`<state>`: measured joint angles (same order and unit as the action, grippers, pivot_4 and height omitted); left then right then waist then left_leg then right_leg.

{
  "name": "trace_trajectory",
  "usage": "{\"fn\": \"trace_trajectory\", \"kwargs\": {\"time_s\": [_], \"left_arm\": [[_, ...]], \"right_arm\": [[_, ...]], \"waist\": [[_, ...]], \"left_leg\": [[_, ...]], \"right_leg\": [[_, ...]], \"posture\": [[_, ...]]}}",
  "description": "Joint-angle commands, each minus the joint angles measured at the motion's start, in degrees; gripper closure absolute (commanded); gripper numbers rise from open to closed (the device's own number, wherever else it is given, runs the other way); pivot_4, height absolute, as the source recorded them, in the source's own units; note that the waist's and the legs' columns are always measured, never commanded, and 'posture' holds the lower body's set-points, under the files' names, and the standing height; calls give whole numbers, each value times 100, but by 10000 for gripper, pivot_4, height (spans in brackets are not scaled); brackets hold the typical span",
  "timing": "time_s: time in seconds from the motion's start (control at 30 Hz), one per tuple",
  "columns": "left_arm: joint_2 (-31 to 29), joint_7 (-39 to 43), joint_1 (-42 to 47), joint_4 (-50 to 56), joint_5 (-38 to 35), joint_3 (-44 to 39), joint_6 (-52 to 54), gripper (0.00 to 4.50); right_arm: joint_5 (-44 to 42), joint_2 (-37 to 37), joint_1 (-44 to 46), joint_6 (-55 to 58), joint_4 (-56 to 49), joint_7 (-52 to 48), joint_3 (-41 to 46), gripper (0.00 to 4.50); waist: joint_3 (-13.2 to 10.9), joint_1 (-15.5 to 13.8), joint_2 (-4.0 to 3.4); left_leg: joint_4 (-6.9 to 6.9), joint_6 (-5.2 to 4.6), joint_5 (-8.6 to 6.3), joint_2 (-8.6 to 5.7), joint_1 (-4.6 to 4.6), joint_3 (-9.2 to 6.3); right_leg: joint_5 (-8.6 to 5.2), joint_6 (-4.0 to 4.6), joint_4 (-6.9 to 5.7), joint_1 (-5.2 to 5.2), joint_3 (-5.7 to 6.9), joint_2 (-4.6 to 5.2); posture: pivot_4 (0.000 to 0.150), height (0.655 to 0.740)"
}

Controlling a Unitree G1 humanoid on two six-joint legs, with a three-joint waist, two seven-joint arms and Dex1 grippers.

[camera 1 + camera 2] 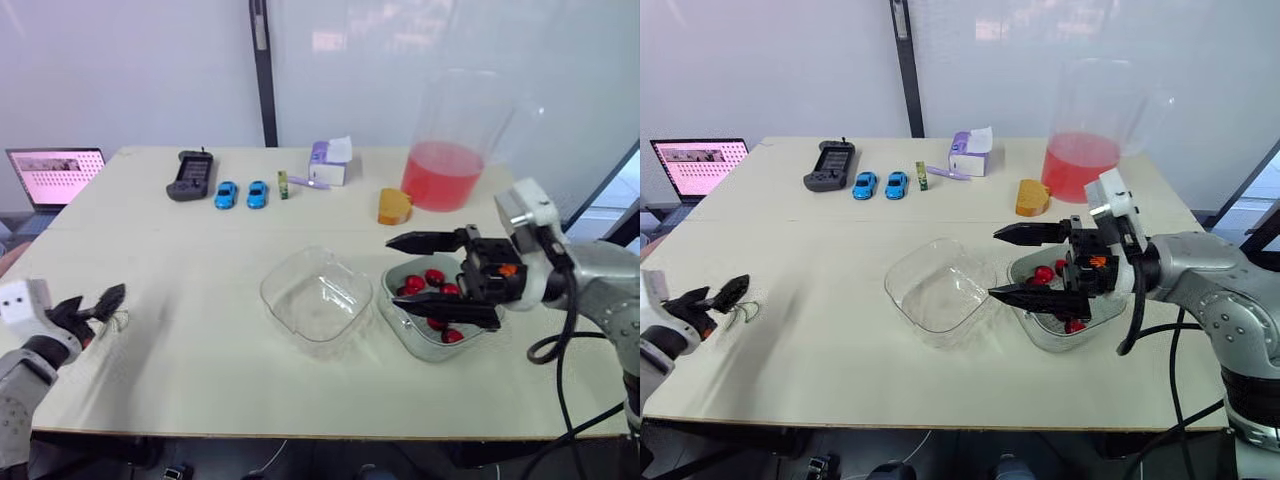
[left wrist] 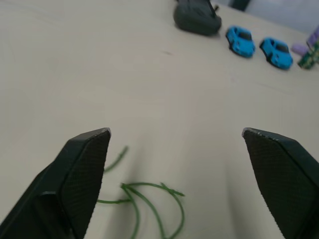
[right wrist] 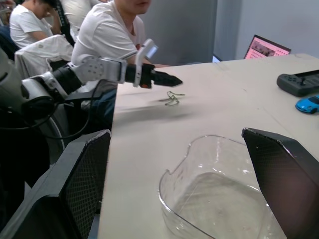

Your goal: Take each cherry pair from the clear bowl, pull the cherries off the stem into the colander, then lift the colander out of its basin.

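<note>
Surface (image 1: pixel 200 340): pale, rectangular. Clear bowl (image 1: pixel 318 297): near the centre of the surface, upright, just beside the colander on its left side; whether the two touch cannot be told. Colander (image 1: pixel 398 322): seated in its basin on the right half of the surface. Cherries (image 1: pixel 434 277): several, red, lying loose inside the colander. Right tool (image 1: pixel 392 270): fingers spread wide apart, held level over the colander and pointing toward the bowl, the nearer finger crossing above the cherries. Left tool (image 2: pixel 175 132): fingers spread wide apart, low over the surface near its front left corner, well apart from the bowl. Stems (image 2: pixel 144 199): thin green strands in a small tangle on the bare surface, lying between the left tool's fingers and closer to one of them; whether they touch it cannot be told. Back row, left to right: laptop (image 1: pixel 55 175) with a pink screen off the far left corner, dark game controller (image 1: pixel 190 175), two blue toy cars (image 1: pixel 226 195) side by side, purple box (image 1: pixel 330 162), orange item (image 1: pixel 394 206), clear jug (image 1: pixel 445 150) part filled with red liquid. Person (image 3: pixel 114 35): white shirt, seated beyond the left end of the surface in the right wrist view.
</note>
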<state>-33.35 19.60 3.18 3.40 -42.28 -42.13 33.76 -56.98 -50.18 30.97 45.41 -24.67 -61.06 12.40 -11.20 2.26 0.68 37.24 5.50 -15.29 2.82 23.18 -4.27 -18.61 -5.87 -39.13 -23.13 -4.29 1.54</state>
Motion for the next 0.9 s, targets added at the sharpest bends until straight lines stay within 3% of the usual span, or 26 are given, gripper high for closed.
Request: {"fn": "trace_trajectory", "kwargs": {"time_s": [0.03, 0.2, 0.4, 0.5, 0.67, 0.9], "left_arm": [[138, 126, -61, 735, -553, -439, -247, 174], [229, 535, -306, 1490, -1458, -646, -158, 174], [-212, 1256, -635, 1982, -2078, -502, 22, 174], [-857, 2083, -758, 2494, -2097, 116, 270, 174], [-1981, 3596, -466, 2843, -1230, 1658, 39, 174], [-1827, 4191, 1253, 2558, -922, 3122, -102, 174]], "right_arm": [[31, 33, 166, -166, 26, -82, -29, 0], [68, -3, 320, -167, 150, -159, -155, 0], [147, -192, 351, -20, 257, -221, -212, 0], [206, -404, 284, 176, 278, -199, -219, 0], [285, -796, 149, 501, 327, -24, -57, 0], [166, -1324, -589, 972, 105, 210, 558, 0]], "waist": [[1, -10, 1], [2, -20, 3], [2, -1, 3], [1, -12, 2], [1, -20, 1], [0, -24, 1]], "left_leg": [[1, 0, 0, 0, 0, 0], [2, 0, 0, -1, 1, 0], [1, 0, 0, 0, -1, 0], [1, 0, 0, 0, -1, 0], [-2, 0, 0, -4, -2, 7], [-6, 0, 0, -1, -2, 8]], "right_leg": [[0, 0, 0, 1, 1, 0], [0, 0, 0, 2, 2, 1], [0, 0, 0, 2, 1, -1], [0, 0, 0, 2, 1, -2], [0, 1, 4, 2, -4, -1], [-1, 1, 5, 1, -5, -6]], "posture": [[1500, 7400], [1500, 7400], [1500, 7400], [1500, 7400], [1500, 7400], [1500, 7400]]}}
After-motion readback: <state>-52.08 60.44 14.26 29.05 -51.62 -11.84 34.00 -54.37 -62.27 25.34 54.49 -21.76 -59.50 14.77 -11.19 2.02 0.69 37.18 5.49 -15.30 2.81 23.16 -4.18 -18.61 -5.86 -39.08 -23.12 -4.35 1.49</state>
